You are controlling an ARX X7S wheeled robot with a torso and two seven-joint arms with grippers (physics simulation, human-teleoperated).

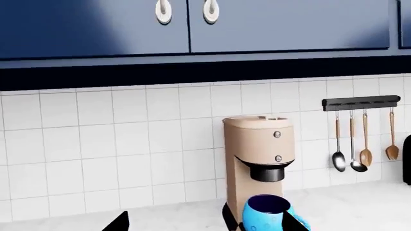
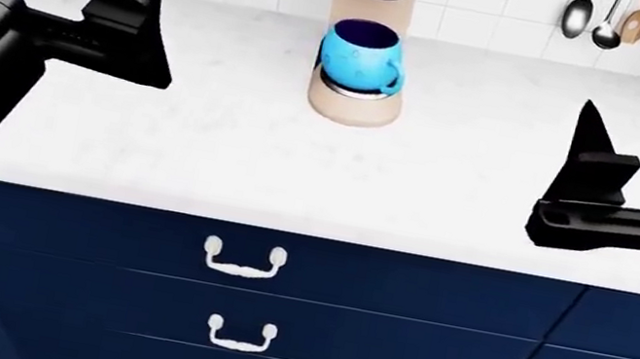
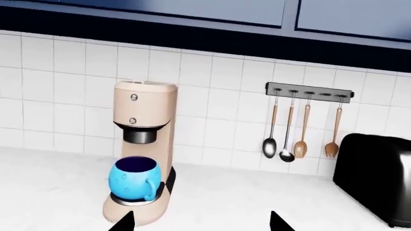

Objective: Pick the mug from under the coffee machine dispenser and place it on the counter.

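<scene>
Right wrist view: coffee machine dispenser (image 3: 144, 144) logos unreadable; mug (image 3: 134, 178) beneath.

Toaster (image 3: 376, 178) — cut off at edge

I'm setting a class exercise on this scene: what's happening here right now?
A two-armed robot faces a kitchen counter. The blue mug sits on the coffee machine's drip tray, under the nozzle. Neither arm holds anything: the left tool and right tool hover above the counter on either side, away from the mug.
</scene>
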